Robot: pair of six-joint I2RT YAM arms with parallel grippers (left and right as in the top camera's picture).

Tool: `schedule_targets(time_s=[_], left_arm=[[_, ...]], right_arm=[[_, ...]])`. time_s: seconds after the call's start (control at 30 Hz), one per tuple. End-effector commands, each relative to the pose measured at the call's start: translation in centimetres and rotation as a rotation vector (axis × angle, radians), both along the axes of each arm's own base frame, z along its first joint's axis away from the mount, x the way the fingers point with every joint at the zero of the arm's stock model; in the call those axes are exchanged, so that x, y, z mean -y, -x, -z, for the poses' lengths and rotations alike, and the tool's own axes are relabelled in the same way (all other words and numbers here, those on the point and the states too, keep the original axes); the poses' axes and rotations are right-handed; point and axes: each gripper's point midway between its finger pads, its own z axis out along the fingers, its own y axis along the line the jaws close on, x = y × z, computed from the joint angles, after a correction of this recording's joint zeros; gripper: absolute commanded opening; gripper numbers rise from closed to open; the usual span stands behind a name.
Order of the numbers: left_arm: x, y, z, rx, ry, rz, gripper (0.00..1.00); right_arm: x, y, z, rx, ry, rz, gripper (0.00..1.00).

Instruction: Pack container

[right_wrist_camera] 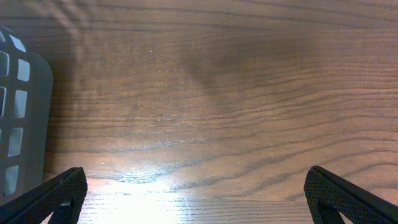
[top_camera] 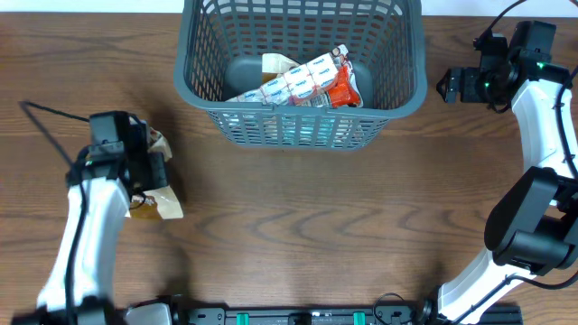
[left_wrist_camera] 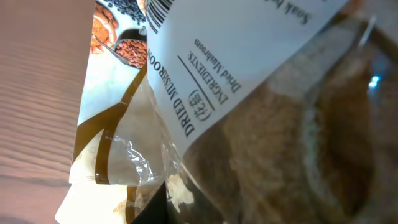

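The container, a dark grey lattice basket (top_camera: pixel 302 108), stands at the back middle of the table. Inside it lie a row of white snack packs (top_camera: pixel 298 81) and a red packet (top_camera: pixel 341 88). My left gripper (top_camera: pixel 137 171) is at the left of the table, holding up a clear dried mushroom packet (top_camera: pixel 164 204) with a white label. That packet fills the left wrist view (left_wrist_camera: pixel 261 124), with a dark finger edge pressed against it low in the frame. My right gripper (top_camera: pixel 449 86) is open and empty over bare wood right of the basket, fingertips wide apart (right_wrist_camera: pixel 199 196).
The basket's wall shows at the left edge of the right wrist view (right_wrist_camera: pixel 22 118). A black cable (top_camera: pixel 54 113) runs across the table left of the left arm. Brown wood table (top_camera: pixel 316 217) lies in front of the basket.
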Motion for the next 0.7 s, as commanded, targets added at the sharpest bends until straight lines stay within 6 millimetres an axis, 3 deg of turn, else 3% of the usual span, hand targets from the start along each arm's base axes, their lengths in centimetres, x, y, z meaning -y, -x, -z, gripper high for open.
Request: schedule_targets(time_s=[0.0, 0.2, 0.43, 0.53, 0.67], left_arm=[[0.2, -0.5, -4.0, 0.127, 0.018, -0.037, 0.06], [1.7, -2.0, -13.0, 0.309, 0.001, 0.022, 0.06], [5.4, -5.7, -25.3, 0.569, -0.042, 0.187, 0.06], [7.5, -7.2, -28.6, 0.628, -0.070, 0.287, 0.06], [11.2, -9.4, -30.8, 0.668, -0.146, 0.479, 0.06]], right_arm=[[-0.7, 0.0, 0.3, -0.006, 0.002, -0.026, 0.99], [-0.7, -0.1, 0.3, -0.005, 0.002, -0.026, 0.99], [-0.6, -0.1, 0.3, -0.005, 0.002, -0.026, 0.99], [-0.6, -0.1, 0.3, -0.005, 0.002, -0.026, 0.99], [-0.6, -0.1, 0.3, -0.005, 0.002, -0.026, 0.99]])
